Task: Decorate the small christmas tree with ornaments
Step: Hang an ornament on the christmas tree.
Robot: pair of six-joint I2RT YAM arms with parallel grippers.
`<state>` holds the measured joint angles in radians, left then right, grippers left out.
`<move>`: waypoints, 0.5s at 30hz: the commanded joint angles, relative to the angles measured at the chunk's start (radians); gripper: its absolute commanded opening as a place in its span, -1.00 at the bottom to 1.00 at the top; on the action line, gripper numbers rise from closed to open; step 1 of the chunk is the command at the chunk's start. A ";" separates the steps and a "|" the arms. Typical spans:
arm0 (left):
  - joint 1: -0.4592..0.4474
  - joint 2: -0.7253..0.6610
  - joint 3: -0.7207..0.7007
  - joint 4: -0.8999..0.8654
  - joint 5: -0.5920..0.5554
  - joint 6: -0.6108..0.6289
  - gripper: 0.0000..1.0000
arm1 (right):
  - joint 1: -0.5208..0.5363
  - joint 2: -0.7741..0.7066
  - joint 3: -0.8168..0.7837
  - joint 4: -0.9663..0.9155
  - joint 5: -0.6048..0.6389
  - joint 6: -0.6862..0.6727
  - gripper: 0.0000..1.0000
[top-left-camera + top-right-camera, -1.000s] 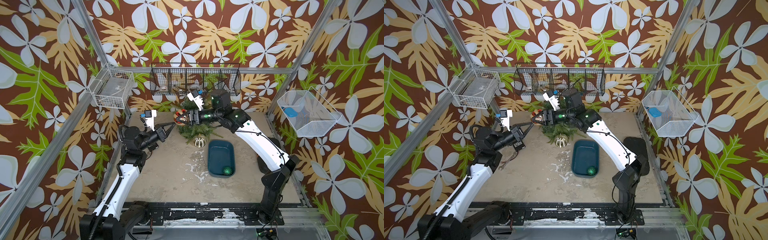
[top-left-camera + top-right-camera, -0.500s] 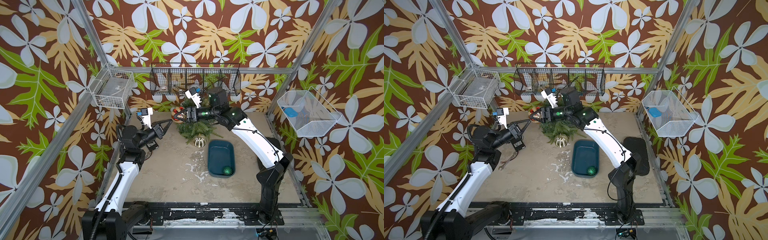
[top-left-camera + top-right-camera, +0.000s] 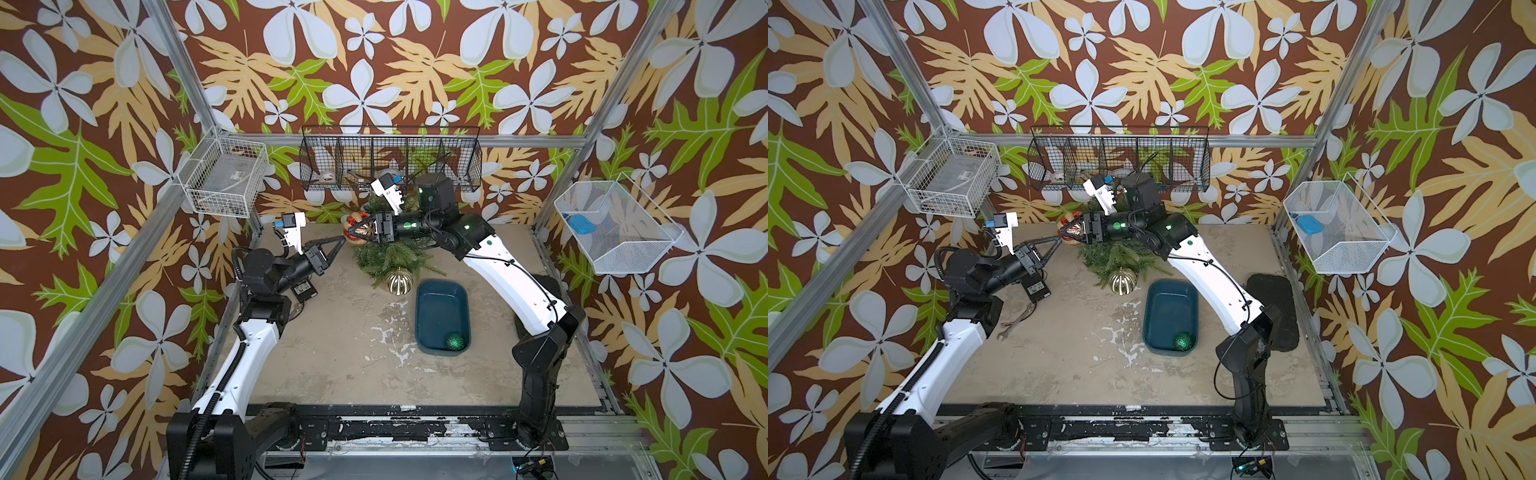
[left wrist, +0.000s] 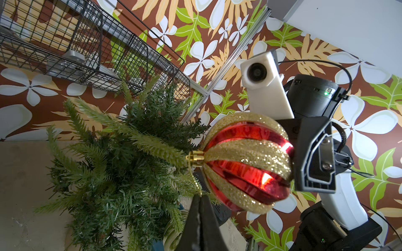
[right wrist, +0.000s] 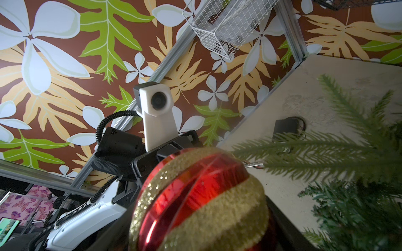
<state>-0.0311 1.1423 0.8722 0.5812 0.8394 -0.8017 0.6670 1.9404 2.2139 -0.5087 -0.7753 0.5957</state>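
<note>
We note small bushy dark-green fir tree [image 3: 390, 257] at surface [image 3: 332, 353] rear. R pincer [image 3: 352, 234] grasps red-and-gold glitter-striped bauble [image 4: 245, 160] beside tree's branches; L pincer [image 4: 199, 201] clenched on its gold hanging thread [image 4: 195, 181]. Black tag [image 3: 1037, 286] under L arm: text unreadable.

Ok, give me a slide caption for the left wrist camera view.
Right gripper holds the red-and-gold bauble beside the small tree; shut left gripper pinches its gold loop.
</note>
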 commanded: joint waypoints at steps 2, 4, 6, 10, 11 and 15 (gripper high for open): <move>0.000 0.016 0.011 0.054 0.020 -0.028 -1.00 | -0.006 -0.009 -0.004 0.024 -0.017 0.003 0.28; 0.000 0.020 0.013 0.056 0.021 -0.030 -1.00 | -0.006 -0.009 -0.007 0.027 -0.018 0.005 0.28; 0.001 0.025 0.016 0.056 0.023 -0.031 -1.00 | -0.006 -0.006 -0.007 0.030 -0.023 0.007 0.28; 0.000 0.027 0.022 0.058 0.020 -0.035 -1.00 | -0.006 0.001 -0.005 0.042 -0.032 0.019 0.28; 0.001 0.028 0.024 0.060 0.021 -0.035 -1.00 | -0.006 0.003 -0.005 0.044 -0.034 0.021 0.28; 0.001 0.031 0.024 0.064 0.028 -0.037 -1.00 | -0.006 0.007 -0.009 0.048 -0.044 0.026 0.28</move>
<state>-0.0311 1.1740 0.8906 0.6094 0.8471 -0.8322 0.6601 1.9461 2.2055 -0.4934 -0.8001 0.6178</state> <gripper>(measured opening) 0.050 0.748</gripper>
